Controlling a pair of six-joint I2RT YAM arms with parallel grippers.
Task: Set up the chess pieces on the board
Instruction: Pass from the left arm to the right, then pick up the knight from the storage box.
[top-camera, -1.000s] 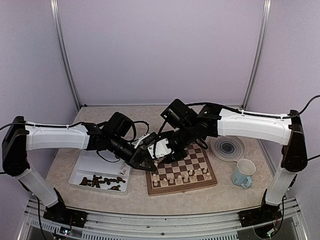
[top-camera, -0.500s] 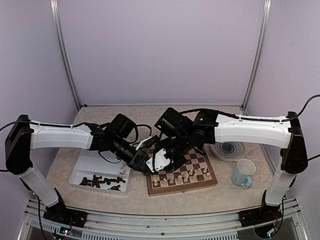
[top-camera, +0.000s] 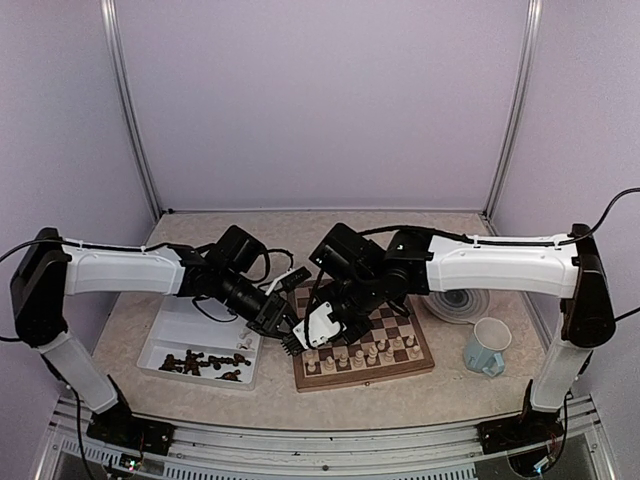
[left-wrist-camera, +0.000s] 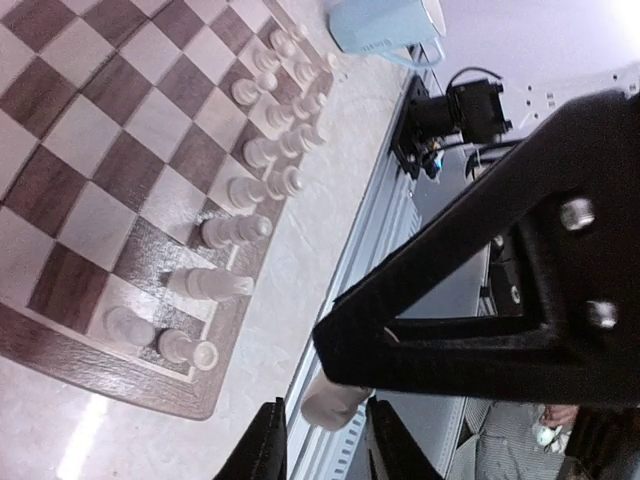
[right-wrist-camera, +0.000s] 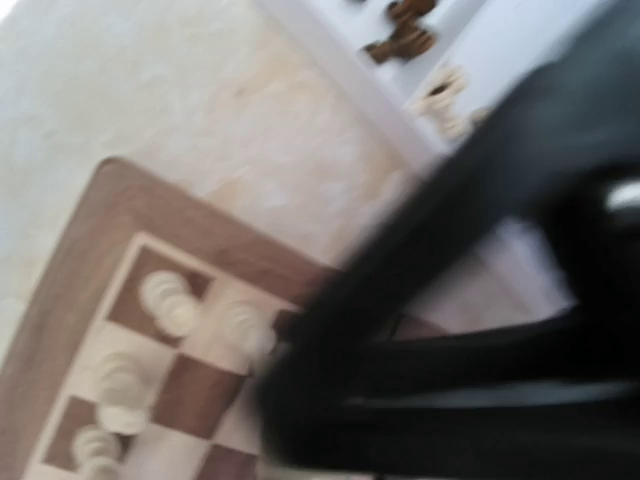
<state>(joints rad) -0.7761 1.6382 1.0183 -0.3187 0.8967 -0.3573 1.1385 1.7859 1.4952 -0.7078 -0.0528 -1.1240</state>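
Pale chess piece (left-wrist-camera: 335, 402): hangs just off the board's (left-wrist-camera: 80, 130) near-left corner between the left gripper's (left-wrist-camera: 326, 442) fingers, where the right gripper (top-camera: 306, 337) meets it; apparently a handover, though which pincer pinches it cannot be told.

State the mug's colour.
The mug is light blue, clearest in the top external view.

The board (top-camera: 365, 381) sits on the bench (top-camera: 200, 250), right of centre, with two rows of chess pieces (top-camera: 360, 356) along its near edge. A tray (top-camera: 190, 325) lies just left of the board, with loose pieces (top-camera: 205, 363) heaped at its near end. A plate (top-camera: 455, 297) lies by the board's far right corner. A mug (top-camera: 487, 347) stands in front of the plate, right of the board.
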